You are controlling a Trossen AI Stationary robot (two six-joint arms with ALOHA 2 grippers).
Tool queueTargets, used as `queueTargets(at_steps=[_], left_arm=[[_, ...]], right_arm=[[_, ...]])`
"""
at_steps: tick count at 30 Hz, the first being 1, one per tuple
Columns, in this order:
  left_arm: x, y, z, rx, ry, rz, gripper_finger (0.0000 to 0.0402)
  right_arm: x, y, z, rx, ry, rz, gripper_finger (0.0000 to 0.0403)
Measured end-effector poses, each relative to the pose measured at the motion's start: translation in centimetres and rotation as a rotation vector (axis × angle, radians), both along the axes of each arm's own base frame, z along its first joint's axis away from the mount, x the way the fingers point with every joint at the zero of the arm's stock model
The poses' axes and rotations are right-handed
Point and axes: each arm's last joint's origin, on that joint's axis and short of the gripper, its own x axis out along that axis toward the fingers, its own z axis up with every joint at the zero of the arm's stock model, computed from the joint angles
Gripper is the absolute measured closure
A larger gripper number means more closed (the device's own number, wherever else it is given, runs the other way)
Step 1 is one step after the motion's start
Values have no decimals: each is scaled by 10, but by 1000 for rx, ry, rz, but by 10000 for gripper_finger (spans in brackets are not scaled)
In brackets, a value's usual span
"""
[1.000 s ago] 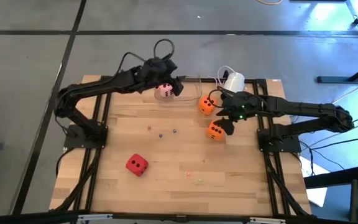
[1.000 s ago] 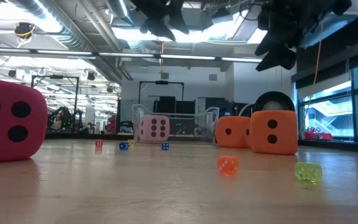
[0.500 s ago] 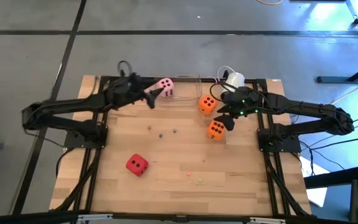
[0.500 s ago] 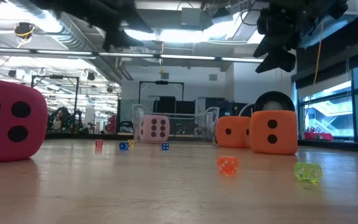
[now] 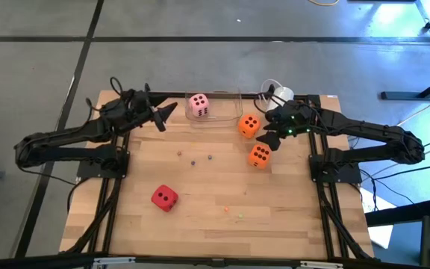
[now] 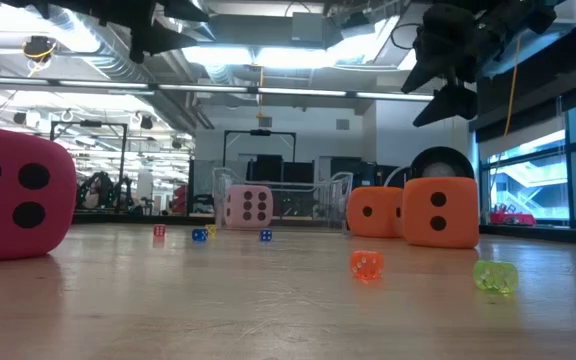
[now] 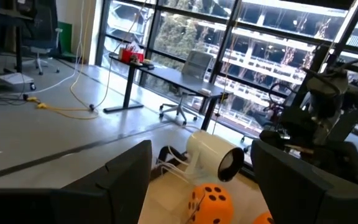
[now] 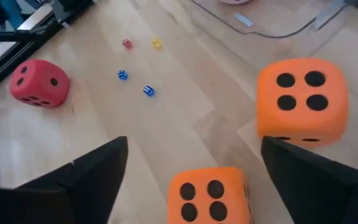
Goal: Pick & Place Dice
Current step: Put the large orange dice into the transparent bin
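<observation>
High view takes in the whole wooden table point(image 5: 200, 194) and both dark arms. Four large dice are in sight: a pale pink die point(image 5: 198, 105) at the far edge inside a clear tray point(image 5: 230, 101), two orange ones, and a red die point(image 5: 164, 197) alone toward the near left. One orange die point(image 5: 248, 125) sits by the tray's right corner and the other orange die point(image 5: 259, 155) lies just nearer than it, the two apart.

Neither gripper holds anything. The left gripper point(image 5: 157, 116) hangs over the table's far-left corner, fingers spread, left of the pink die. The right gripper point(image 5: 268, 140) hovers over the two orange dice, fingers parted wide.

Left wrist view shows a white cylinder point(image 7: 213, 158) beyond the table and windows behind. Right wrist view separates the tiny beads by colour: one red bead point(image 8: 127, 43), one yellow bead point(image 8: 156, 42) and two blue beads point(image 8: 122, 75). Low view adds a small orange bead point(image 6: 366, 265) and a green bead point(image 6: 495, 277) near the camera.
</observation>
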Motion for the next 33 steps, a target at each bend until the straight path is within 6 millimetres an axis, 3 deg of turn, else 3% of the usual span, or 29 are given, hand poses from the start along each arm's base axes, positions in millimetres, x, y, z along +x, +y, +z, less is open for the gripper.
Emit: queueTargets(at_steps=[7,15,26,29,33], left_arm=[[3,1,-2,-2,19,0,133],[5,2,-3,46,65,4,132],[5,2,-3,49,67,3,134],[5,2,-3,48,68,3,132],[5,2,-4,47,71,3,134]], right_arm=[[6,0,-11,126,55,1,8],[17,-4,-47,268,298,-63,29],[33,-11,-77,310,412,-3,49],[37,-13,-85,337,438,34,65],[40,-14,-93,342,470,81,114]])
